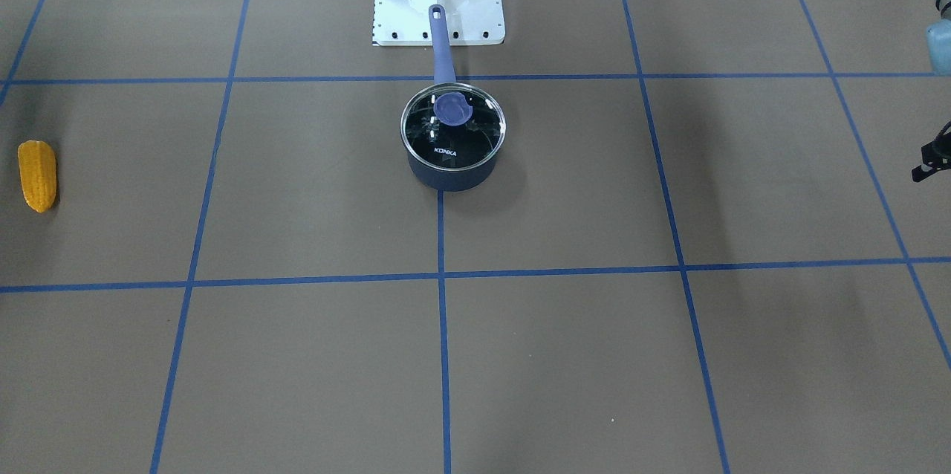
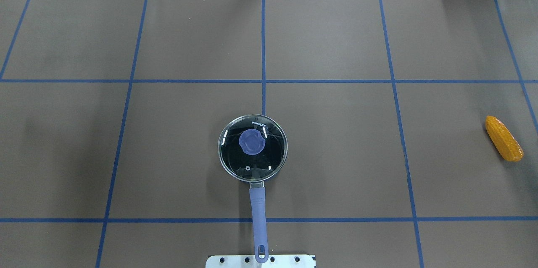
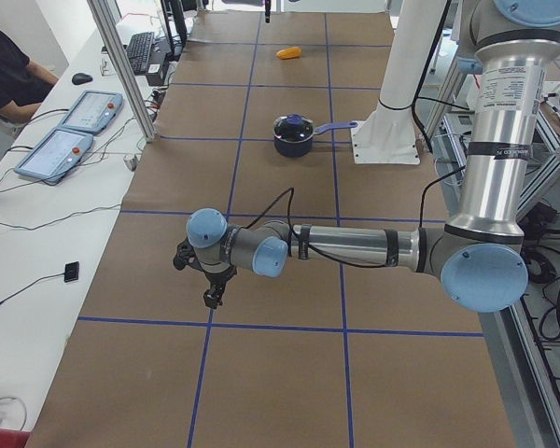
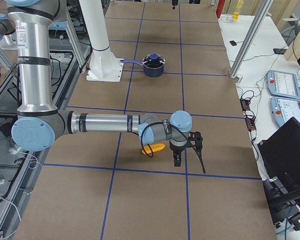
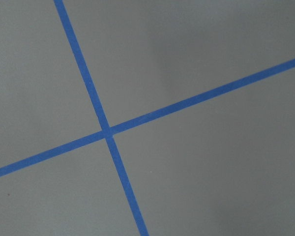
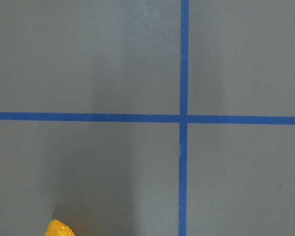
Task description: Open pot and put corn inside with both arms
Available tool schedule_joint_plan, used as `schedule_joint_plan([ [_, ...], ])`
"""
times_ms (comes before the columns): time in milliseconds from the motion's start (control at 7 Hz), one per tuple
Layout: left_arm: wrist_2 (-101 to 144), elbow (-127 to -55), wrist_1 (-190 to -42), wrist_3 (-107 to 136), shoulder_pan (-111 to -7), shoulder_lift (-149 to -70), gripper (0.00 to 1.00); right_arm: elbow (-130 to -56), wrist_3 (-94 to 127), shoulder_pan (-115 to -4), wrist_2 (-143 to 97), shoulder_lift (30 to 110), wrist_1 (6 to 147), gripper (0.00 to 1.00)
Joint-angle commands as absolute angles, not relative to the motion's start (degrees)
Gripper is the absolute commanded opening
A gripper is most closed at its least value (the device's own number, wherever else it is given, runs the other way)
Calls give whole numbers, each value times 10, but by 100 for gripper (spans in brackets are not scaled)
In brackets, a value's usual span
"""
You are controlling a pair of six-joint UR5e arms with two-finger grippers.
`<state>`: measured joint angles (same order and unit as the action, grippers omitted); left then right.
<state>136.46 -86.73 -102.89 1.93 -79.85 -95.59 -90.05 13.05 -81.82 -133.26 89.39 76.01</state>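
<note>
The navy pot [image 1: 453, 171] stands mid-table with its glass KONKA lid [image 2: 252, 147] on it, handle [image 2: 258, 213] pointing at the robot base. It also shows in the side views [image 3: 293, 138] [image 4: 154, 66]. The corn [image 2: 503, 138] lies flat far on the robot's right [image 1: 37, 175] [image 4: 154, 148]; its tip shows in the right wrist view [image 6: 59, 229]. My right gripper [image 4: 182, 152] hovers just beside the corn. My left gripper [image 3: 210, 285] hangs over bare table far left, cut off at the edge of the front view [image 1: 932, 158]. I cannot tell whether either is open or shut.
The white robot base plate [image 1: 438, 13] sits just behind the pot handle's end. Blue tape lines grid the brown table. A side bench with teach pendants [image 3: 84, 112] [image 4: 285, 85] and aluminium posts [image 3: 121, 65] border the operators' side.
</note>
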Motion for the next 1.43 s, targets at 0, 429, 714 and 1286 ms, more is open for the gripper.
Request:
schedule_joint_plan([
  [0, 1362, -894, -1023, 139, -761, -1005, 100, -916, 131, -817, -1339, 893, 738, 100],
  [429, 1357, -930, -904, 293, -664, -1145, 100, -929, 131, -779, -1339, 897, 741, 100],
  [714, 1297, -955, -785, 388, -581, -1262, 100, -949, 190, -721, -1330, 897, 740, 100],
  [1286, 1282, -961, -780, 533, -481, -1359, 100, -958, 195, -667, -1328, 956, 739, 100],
])
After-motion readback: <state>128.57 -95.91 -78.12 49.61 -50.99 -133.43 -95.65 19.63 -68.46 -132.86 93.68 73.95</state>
